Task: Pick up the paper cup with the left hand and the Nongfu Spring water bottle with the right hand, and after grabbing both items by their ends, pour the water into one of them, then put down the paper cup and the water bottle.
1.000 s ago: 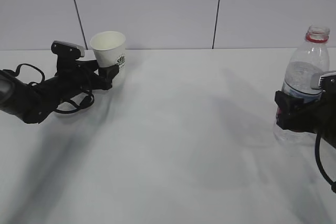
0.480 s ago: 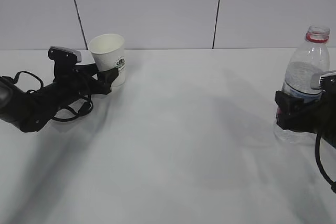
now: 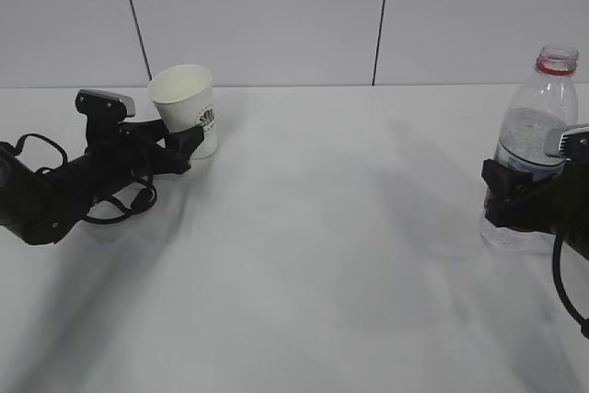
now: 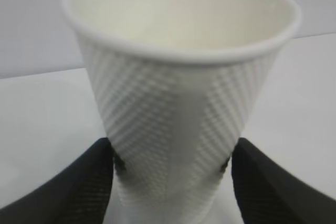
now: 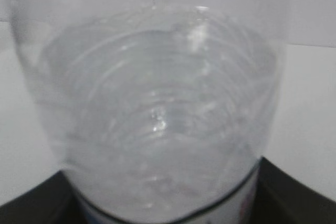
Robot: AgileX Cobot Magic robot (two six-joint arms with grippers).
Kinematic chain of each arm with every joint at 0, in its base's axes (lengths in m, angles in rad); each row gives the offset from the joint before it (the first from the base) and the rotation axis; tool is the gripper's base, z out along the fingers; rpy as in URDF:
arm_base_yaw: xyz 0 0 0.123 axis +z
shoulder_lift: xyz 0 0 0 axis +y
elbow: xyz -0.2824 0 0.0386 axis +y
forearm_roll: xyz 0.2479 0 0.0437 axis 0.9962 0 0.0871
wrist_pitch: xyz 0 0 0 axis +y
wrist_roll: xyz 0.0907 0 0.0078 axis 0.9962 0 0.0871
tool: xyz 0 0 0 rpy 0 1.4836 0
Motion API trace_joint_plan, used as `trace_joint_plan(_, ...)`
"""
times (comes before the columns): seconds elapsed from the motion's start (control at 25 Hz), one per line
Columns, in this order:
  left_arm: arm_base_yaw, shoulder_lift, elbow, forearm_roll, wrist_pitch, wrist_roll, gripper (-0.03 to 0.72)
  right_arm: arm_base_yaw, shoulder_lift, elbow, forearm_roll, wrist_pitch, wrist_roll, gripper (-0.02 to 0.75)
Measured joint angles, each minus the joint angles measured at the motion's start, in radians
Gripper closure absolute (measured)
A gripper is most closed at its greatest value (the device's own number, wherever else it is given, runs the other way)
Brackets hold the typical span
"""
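Left gripper clamps the paper cup low, right gripper grips the Nongfu Spring water bottle; I'd lower gently, upright

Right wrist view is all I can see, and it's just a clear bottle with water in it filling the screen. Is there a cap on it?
Observer: No. The exterior view shows the bottle with an open mouth above a red neck ring.
Visitor: Is it tipped over to pour?
Observer: No, it stands upright near the right edge of the table.
Visitor: Is anything else out there?
Observer: A white paper cup at the far left, slightly tilted, with the left gripper closed around it near its base.
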Motion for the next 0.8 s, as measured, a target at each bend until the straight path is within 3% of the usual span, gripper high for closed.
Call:
trace_joint_plan(0.4,0.000,-0.058,0.075,0.000,0.039,0.000,0.181,0.000,0.000,0.000,0.000,0.000,0.000,0.264)
trace_joint_plan(0.8,0.000,-0.079,0.174,0.000,-0.047,0.000,0.181,0.000,0.000,0.000,0.000,0.000,0.000,0.264)
